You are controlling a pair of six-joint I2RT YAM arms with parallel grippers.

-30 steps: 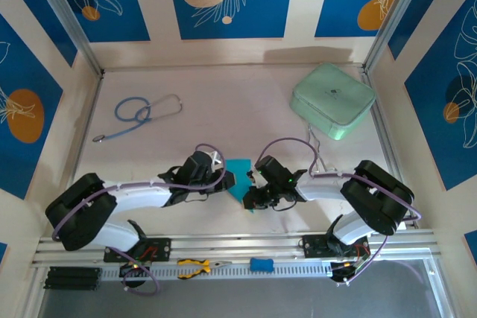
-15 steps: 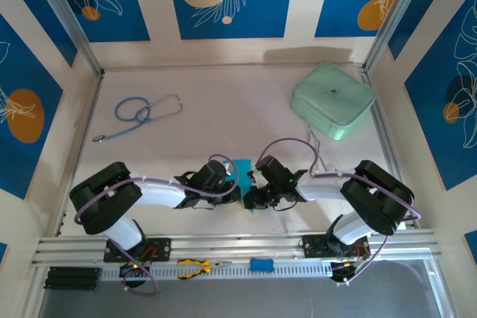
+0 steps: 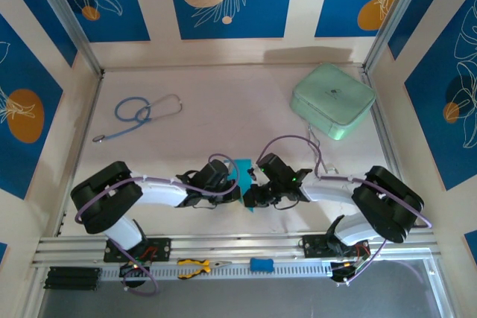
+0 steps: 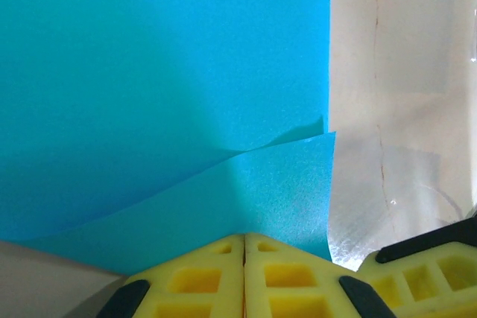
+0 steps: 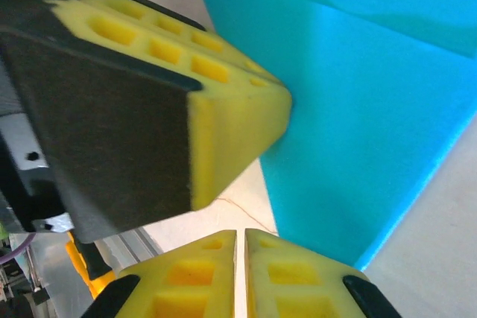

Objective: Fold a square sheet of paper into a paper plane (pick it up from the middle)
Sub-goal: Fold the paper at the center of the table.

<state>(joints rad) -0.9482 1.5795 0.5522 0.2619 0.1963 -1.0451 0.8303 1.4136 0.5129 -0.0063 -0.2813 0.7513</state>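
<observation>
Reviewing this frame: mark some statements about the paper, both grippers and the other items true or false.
1. The square sheet of paper lies as one flat layer. False: a folded flap overlaps it.
2. The left gripper has its fingers closed together. True.
3. The right gripper stands wide open. False: its fingers are only slightly open.
4. The mint-green case sits at the table's far right. True.
5. The stethoscope rests on the case. False: it lies far left, apart.

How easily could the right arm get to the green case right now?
Probably yes. The right gripper rests slightly open at the blue paper mid-table, the green case lies on that arm's own side, and nothing stands on the table between them. Whether the arm stretches that far is unclear.
</observation>
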